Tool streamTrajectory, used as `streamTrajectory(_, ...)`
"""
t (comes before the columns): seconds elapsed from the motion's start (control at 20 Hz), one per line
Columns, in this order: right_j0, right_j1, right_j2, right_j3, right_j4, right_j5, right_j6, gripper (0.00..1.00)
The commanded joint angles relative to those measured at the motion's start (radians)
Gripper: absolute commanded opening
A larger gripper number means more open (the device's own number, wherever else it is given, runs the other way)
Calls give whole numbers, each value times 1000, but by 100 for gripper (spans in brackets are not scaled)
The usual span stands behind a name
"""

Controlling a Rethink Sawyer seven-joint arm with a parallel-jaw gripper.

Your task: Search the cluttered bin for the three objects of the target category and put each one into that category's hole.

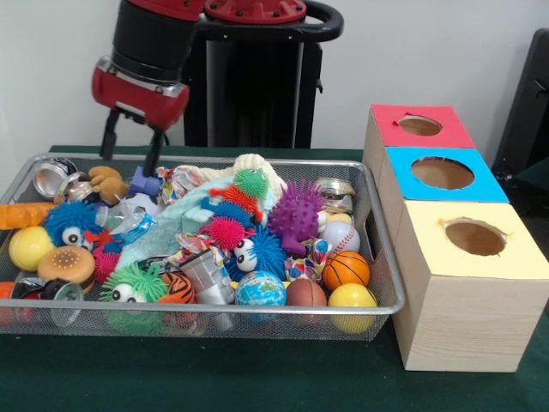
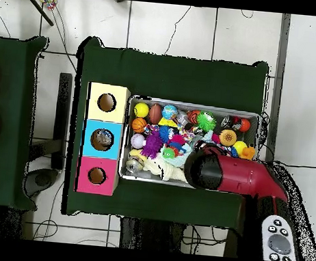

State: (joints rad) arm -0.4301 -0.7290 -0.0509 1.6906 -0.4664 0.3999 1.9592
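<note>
The silver wire-mesh bin (image 1: 214, 311) lies on the green table, packed with toys; it also shows in the overhead view (image 2: 194, 105). It holds balls such as a basketball (image 1: 346, 269), a yellow ball (image 1: 352, 296) and a globe ball (image 1: 260, 289), spiky toys such as a purple one (image 1: 298, 212), and crushed cans (image 1: 53, 177). My gripper (image 1: 129, 163) hangs open and empty just above the bin's far left corner, over a blue toy (image 1: 144, 182). In the overhead view the red arm (image 2: 215, 172) covers the gripper.
Three wooden boxes stand in a row beside the bin, each with a round hole in its top: red (image 1: 419, 125), blue (image 1: 442, 172), yellow (image 1: 474, 237). A button panel sits on the robot's arm.
</note>
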Motion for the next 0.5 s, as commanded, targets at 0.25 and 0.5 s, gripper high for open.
streamTrajectory(0.25, -126, 69, 199, -9, 30, -147, 36, 100)
streamTrajectory(0.5, -172, 81, 249, 58, 193, -134, 175, 100)
